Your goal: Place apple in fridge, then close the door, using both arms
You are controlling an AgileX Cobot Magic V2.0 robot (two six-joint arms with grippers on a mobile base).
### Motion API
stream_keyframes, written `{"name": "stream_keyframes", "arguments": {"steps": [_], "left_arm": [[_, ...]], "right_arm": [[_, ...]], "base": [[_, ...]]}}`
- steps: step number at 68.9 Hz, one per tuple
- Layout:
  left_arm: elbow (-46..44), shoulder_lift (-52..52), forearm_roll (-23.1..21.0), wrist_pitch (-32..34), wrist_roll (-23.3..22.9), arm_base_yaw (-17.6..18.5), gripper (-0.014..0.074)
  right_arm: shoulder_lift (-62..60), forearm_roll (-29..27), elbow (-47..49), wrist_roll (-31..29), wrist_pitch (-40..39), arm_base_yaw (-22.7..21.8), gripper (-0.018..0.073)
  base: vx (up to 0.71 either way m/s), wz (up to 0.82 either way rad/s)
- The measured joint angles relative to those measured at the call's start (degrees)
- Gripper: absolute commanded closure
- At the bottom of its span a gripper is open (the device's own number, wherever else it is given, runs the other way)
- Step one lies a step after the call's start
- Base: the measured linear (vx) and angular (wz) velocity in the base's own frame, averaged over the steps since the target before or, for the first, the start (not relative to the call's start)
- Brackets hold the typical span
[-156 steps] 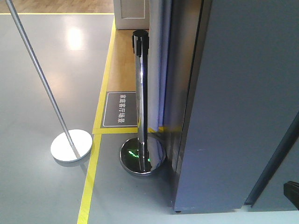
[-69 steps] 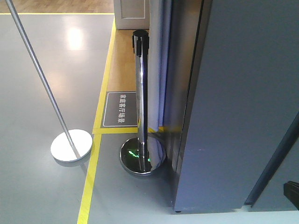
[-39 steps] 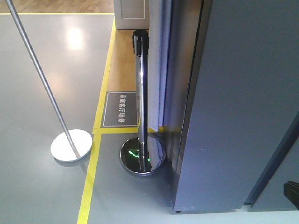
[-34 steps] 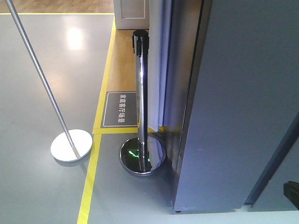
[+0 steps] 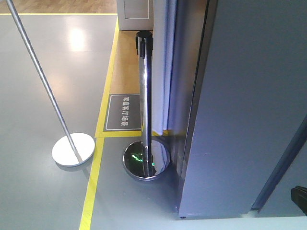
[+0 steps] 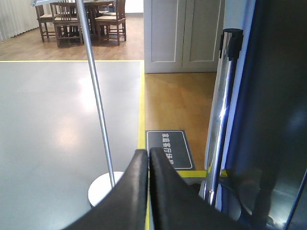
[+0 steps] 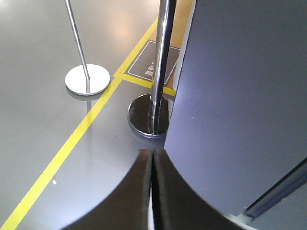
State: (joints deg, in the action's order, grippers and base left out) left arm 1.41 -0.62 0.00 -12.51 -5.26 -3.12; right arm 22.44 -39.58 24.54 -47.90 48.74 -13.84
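The fridge (image 5: 249,105) fills the right of the front view as a tall dark grey face, with a blue-white strip along its left edge. I cannot tell the door from the body. It also shows as the fridge (image 6: 283,96) in the left wrist view and as the fridge (image 7: 240,96) in the right wrist view. The apple is out of view. My left gripper (image 6: 148,152) is shut with nothing in it, pointing almost level over the floor left of the fridge. My right gripper (image 7: 152,152) is shut and empty, close to the fridge's lower corner.
A shiny metal stanchion (image 5: 144,96) on a round base (image 5: 146,160) stands right by the fridge's left side. A slanted thin pole on a white disc (image 5: 73,150) is further left. Yellow floor tape (image 5: 93,182) and a dark floor sign (image 5: 123,111) lie between. White cabinet doors (image 6: 184,36) stand behind.
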Motion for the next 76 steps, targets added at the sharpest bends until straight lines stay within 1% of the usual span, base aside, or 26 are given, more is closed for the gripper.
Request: {"name": "stream_keyframes", "arguments": {"steps": [24,30,34,39,41,49,50,52,57,59,65,69,76], "left_arm": [[0.0,0.0,0.0,0.0,-0.1,0.0,0.0604],[0.0,0.0,0.0,0.0,-0.1,0.0,0.0604],[0.0,0.0,0.0,0.0,-0.1,0.0,0.0604],[0.0,0.0,0.0,0.1,-0.1,0.0,0.0604],[0.0,0.0,0.0,0.1,-0.1,0.0,0.0604],[0.0,0.0,0.0,0.0,-0.1,0.0,0.0604],[0.0,0.0,0.0,0.0,-0.1,0.0,0.0604],[0.0,0.0,0.0,0.0,-0.1,0.0,0.0604],[0.0,0.0,0.0,0.0,-0.1,0.0,0.0604],[0.0,0.0,0.0,0.0,-0.1,0.0,0.0604],[0.0,0.0,0.0,0.0,-0.1,0.0,0.0604],[0.0,0.0,0.0,0.0,-0.1,0.0,0.0604],[0.0,0.0,0.0,0.0,-0.2,0.0,0.0604]], "right_arm": [[0.0,0.0,0.0,0.0,-0.2,0.0,0.0568],[-0.1,0.1,0.0,0.0,-2.0,1.0,0.0567],[-0.4,0.7,0.0,1.0,-3.7,2.6,0.0566],[-1.4,2.8,0.0,5.0,-5.8,4.9,0.0565],[-1.7,4.7,0.0,7.3,-6.6,5.7,0.0565],[-1.9,14.1,-0.2,22.3,-8.4,8.4,0.0562],[-1.9,15.8,-0.4,25.1,-8.6,8.6,0.0562],[-2.0,18.0,-0.8,28.8,-9.2,9.2,0.0562],[-2.4,22.8,-2.7,37.4,-11.4,10.7,0.0562],[-2.9,24.0,-3.7,39.6,-13.5,11.5,0.0562],[-5.6,26.1,-7.6,43.2,-20.1,12.8,0.0562],[-8.0,26.8,-10.0,43.6,-25.1,12.9,0.0562],[-12.1,29.1,-13.8,43.7,-30.9,13.1,0.0562]], "base": [[0.00,0.00],[0.00,0.00],[0.00,0.00],[0.00,0.00],[0.00,0.00],[0.00,0.00],[0.00,0.00],[0.00,0.00],[0.00,0.00],[0.00,0.00],[0.00,0.00],[0.00,0.00],[0.00,0.00]]}}
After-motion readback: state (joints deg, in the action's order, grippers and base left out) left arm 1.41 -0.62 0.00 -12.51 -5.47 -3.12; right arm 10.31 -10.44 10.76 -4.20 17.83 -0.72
